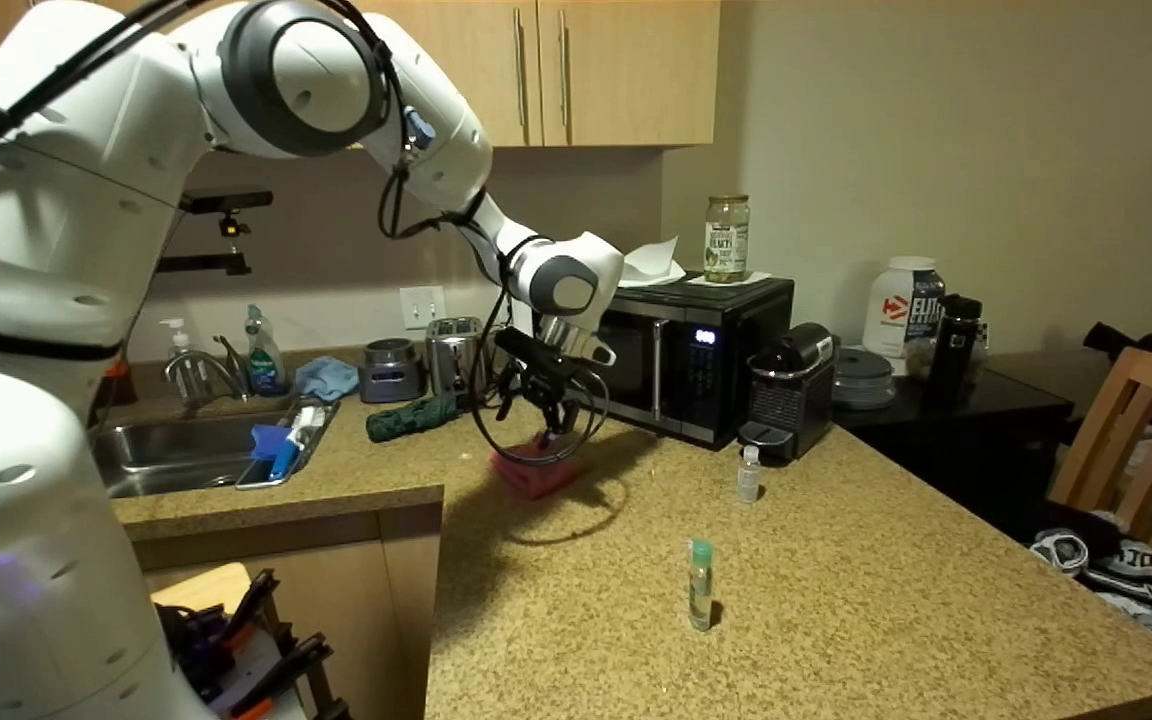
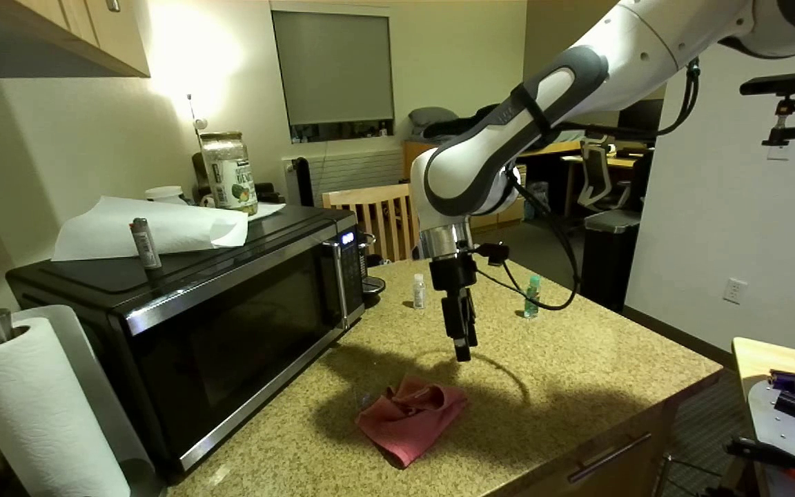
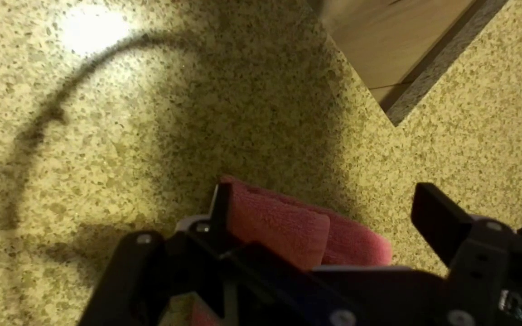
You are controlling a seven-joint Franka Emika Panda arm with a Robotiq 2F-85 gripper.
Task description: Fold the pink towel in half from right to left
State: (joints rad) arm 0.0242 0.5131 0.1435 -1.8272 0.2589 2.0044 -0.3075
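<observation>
The pink towel [image 2: 415,424] lies rumpled on the speckled counter, with folds bunched on its top. In an exterior view the pink towel [image 1: 534,478] is partly covered by the arm's cable and the gripper [image 1: 551,425]. My gripper [image 2: 466,348] points downward and hangs above the counter, apart from the cloth. From the wrist, the gripper [image 3: 326,206] has its jaws wide apart, and a folded edge of the towel [image 3: 283,224] shows below and between them. Nothing is gripped. The gripper's body hides much of the cloth in that view.
The black microwave [image 2: 246,352] stands beside the towel. A small clear bottle [image 1: 748,476] and a green-capped bottle [image 1: 701,590] stand farther along the counter. A dark green folded umbrella [image 1: 416,418] lies near the sink [image 1: 176,440]. The counter's inner corner [image 3: 394,122] is close by.
</observation>
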